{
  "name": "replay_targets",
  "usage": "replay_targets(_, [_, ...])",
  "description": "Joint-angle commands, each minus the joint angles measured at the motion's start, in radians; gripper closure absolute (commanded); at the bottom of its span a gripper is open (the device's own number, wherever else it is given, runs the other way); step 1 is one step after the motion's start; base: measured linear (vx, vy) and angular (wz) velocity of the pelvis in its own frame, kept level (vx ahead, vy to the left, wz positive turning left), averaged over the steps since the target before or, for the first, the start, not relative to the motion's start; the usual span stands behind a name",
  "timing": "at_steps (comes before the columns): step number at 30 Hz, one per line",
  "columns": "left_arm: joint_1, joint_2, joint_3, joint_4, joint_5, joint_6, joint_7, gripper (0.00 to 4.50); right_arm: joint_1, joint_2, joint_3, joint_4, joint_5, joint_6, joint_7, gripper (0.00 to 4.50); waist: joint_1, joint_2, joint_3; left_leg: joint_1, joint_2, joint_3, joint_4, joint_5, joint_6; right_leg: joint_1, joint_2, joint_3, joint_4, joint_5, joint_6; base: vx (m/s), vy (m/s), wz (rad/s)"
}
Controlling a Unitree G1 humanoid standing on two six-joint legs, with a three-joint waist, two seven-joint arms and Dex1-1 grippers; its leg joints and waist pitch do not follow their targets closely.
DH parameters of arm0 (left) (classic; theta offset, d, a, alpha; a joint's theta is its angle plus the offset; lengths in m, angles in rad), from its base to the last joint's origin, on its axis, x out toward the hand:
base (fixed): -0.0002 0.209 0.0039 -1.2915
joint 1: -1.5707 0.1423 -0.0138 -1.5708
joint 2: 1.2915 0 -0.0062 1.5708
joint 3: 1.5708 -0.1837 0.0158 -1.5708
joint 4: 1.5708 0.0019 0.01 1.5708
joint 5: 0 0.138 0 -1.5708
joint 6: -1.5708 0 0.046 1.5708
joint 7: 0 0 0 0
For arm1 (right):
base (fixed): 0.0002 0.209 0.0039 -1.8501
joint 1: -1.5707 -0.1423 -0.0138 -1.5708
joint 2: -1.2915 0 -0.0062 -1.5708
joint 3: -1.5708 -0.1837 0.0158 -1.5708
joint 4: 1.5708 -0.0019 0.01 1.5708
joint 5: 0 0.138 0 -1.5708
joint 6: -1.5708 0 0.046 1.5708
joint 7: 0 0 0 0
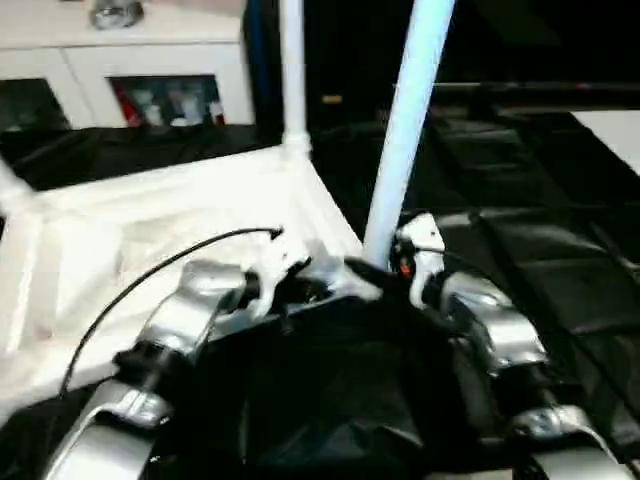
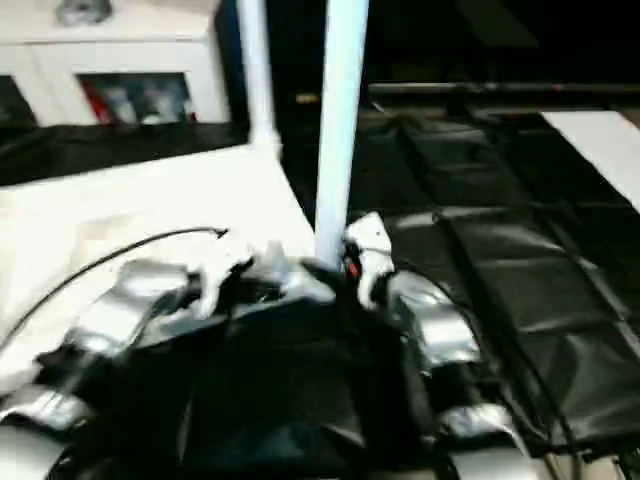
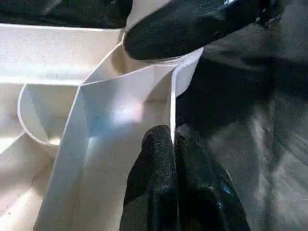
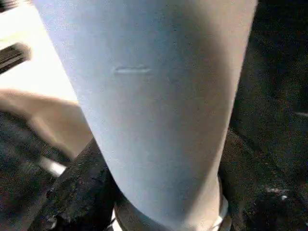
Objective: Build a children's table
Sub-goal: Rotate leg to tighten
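The white tabletop (image 1: 150, 230) lies upside down, its ribbed underside facing up. One white leg (image 1: 292, 70) stands in the far corner socket. A second leg (image 1: 405, 130) stands upright in the near right corner socket (image 3: 185, 72). A third leg's base (image 1: 10, 185) shows at the left edge. My left gripper (image 3: 173, 144) is shut on the thin rim wall of the tabletop, just beside that near socket. My right gripper (image 1: 385, 270) sits around the base of the near leg (image 4: 154, 110), with a black finger (image 3: 192, 24) pressed against it.
A white cabinet (image 1: 130, 70) with glass doors stands behind the tabletop at the back left. Black padded mats (image 1: 540, 260) cover the floor to the right. A white sheet (image 1: 615, 130) lies at the far right. A black cable (image 1: 150, 270) arcs over my left forearm.
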Motion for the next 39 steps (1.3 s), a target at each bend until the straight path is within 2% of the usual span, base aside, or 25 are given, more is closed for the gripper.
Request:
replay_targets(1, [-0.063, -0.064, 0.009, -0.001, -0.009, -0.006, 0.085, 4.5, -0.004, 0.072, 0.05, 0.056, -0.01, 0.023, -0.057, 1.96, -0.004, -0.003, -0.07, 0.029, 0.069, -0.044, -0.08, -0.259, -0.018, 0.033, -0.096, 0.053, -0.092, -0.338, -0.197, 0.0, 0.0, 0.0])
replay_targets(2, [-0.08, -0.089, 0.015, 0.022, -0.002, -0.006, 0.131, 4.5, -0.019, 0.1, 0.038, 0.082, -0.015, 0.018, -0.118, 1.96, -0.003, 0.001, -0.071, 0.029, 0.069, -0.045, -0.08, -0.257, -0.017, 0.035, -0.097, 0.053, -0.09, -0.331, -0.199, 0.0, 0.0, 0.0])
replay_targets(4, [-0.102, -0.123, 0.021, 0.058, 0.012, -0.012, 0.182, 4.5, -0.045, 0.144, 0.028, 0.121, -0.023, 0.009, -0.175, 1.96, -0.005, 0.001, -0.071, 0.026, 0.068, -0.043, -0.079, -0.25, -0.013, 0.036, -0.097, 0.053, -0.091, -0.315, -0.202, 0.0, 0.0, 0.0])
replay_targets(8, [-0.111, -0.133, 0.01, 0.073, 0.025, -0.037, 0.183, 4.5, -0.056, 0.166, 0.057, 0.124, -0.044, -0.013, -0.147, 1.96, -0.007, 0.001, -0.073, 0.023, 0.071, -0.044, -0.08, -0.238, 0.001, 0.04, -0.096, 0.052, -0.085, -0.264, -0.21, 0.0, 0.0, 0.0])
replay_targets(10, [-0.107, -0.13, 0.007, 0.068, 0.022, -0.043, 0.163, 4.5, -0.057, 0.166, 0.05, 0.122, -0.03, -0.009, -0.125, 1.29, -0.007, 0.003, -0.073, 0.024, 0.071, -0.043, -0.08, -0.232, 0.007, 0.04, -0.095, 0.053, -0.082, -0.238, -0.219, 0.0, 0.0, 0.0])
replay_targets(12, [-0.084, -0.107, -0.006, 0.039, 0.01, -0.057, 0.101, 4.5, -0.056, 0.142, 0.049, 0.102, -0.008, -0.003, -0.063, 1.3, -0.007, 0.0, -0.072, 0.022, 0.07, -0.042, -0.079, -0.235, 0.016, 0.043, -0.097, 0.053, -0.084, -0.241, -0.226, 0.0, 0.0, 0.0])
replay_targets(16, [-0.064, -0.085, -0.012, 0.02, 0.003, -0.068, 0.054, 4.5, -0.051, 0.1, 0.074, 0.083, -0.027, -0.026, -0.002, 0.82, -0.007, 0.001, -0.074, 0.021, 0.073, -0.044, -0.08, -0.227, 0.02, 0.045, -0.097, 0.052, -0.08, -0.231, -0.228, 0.0, 0.0, 0.0])
replay_targets(18, [-0.033, -0.048, -0.023, -0.024, -0.018, -0.074, -0.034, 4.5, -0.026, 0.028, 0.107, 0.025, -0.029, -0.029, 0.125, 0.7, -0.009, -0.002, -0.075, 0.017, 0.073, -0.042, -0.078, -0.202, 0.034, 0.049, -0.097, 0.053, -0.074, -0.181, -0.241, 0.0, 0.0, 0.0])
replay_targets(19, [-0.033, -0.047, -0.023, -0.025, -0.019, -0.074, -0.036, 4.5, -0.025, 0.026, 0.108, 0.024, -0.029, -0.029, 0.128, 0.6, -0.005, -0.002, -0.077, 0.017, 0.074, -0.043, -0.076, -0.193, 0.04, 0.052, -0.098, 0.051, -0.072, -0.168, -0.243, 0.0, 0.0, 0.0])
replay_targets(21, [-0.019, -0.025, -0.027, -0.042, -0.03, -0.082, -0.083, 4.5, -0.011, -0.016, 0.12, -0.007, -0.02, -0.036, 0.201, 0.6, -0.007, -0.002, -0.077, 0.016, 0.073, -0.039, -0.073, -0.166, 0.059, 0.05, -0.095, 0.052, -0.068, -0.126, -0.256, 0.0, 0.0, 0.0])
replay_targets(23, [-0.005, 0.001, -0.032, -0.056, -0.038, -0.093, -0.129, 4.5, 0.004, -0.06, 0.132, -0.039, -0.012, -0.043, 0.278, 0.6, -0.001, -0.001, -0.074, 0.017, 0.075, -0.037, -0.072, -0.172, 0.066, 0.049, -0.096, 0.05, -0.071, -0.149, -0.26, 0.0, 0.0, 0.0])
replay_targets(26, [0.008, 0.034, -0.036, -0.073, -0.047, -0.1, -0.186, 4.5, 0.022, -0.111, 0.147, -0.072, -0.004, -0.051, 0.372, 0.6, 0.008, 0.001, -0.071, 0.022, 0.079, -0.036, -0.074, -0.206, 0.057, 0.044, -0.094, 0.051, -0.077, -0.212, -0.249, 0.0, 0.0, 0.0])
replay_targets(29, [0.027, 0.068, -0.038, -0.103, -0.058, -0.095, -0.245, 4.5, 0.038, -0.16, 0.159, -0.108, 0.015, -0.035, 0.462, 0.6, 0.015, 0.001, -0.068, 0.029, 0.082, -0.037, -0.079, -0.251, 0.033, 0.038, -0.093, 0.051, -0.082, -0.275, -0.235, 0.0, 0.0, 0.0])
replay_targets(31, [0.038, 0.088, -0.041, -0.118, -0.064, -0.097, -0.275, 4.5, 0.045, -0.181, 0.164, -0.126, 0.025, -0.026, 0.503, 0.6, 0.016, 0.0, -0.068, 0.025, 0.082, -0.039, -0.081, -0.25, 0.03, 0.04, -0.094, 0.052, -0.081, -0.285, -0.23, 0.0, 0.0, 0.0])
replay_targets(39, [0.073, 0.166, -0.05, -0.145, -0.071, -0.104, -0.357, 4.5, 0.047, -0.218, 0.177, -0.144, 0.04, -0.008, 0.576, 1.41, 0.025, -0.001, -0.068, 0.026, 0.081, -0.04, -0.082, -0.248, 0.018, 0.035, -0.096, 0.052, -0.083, -0.321, -0.216, 0.0, 0.0, 0.0])
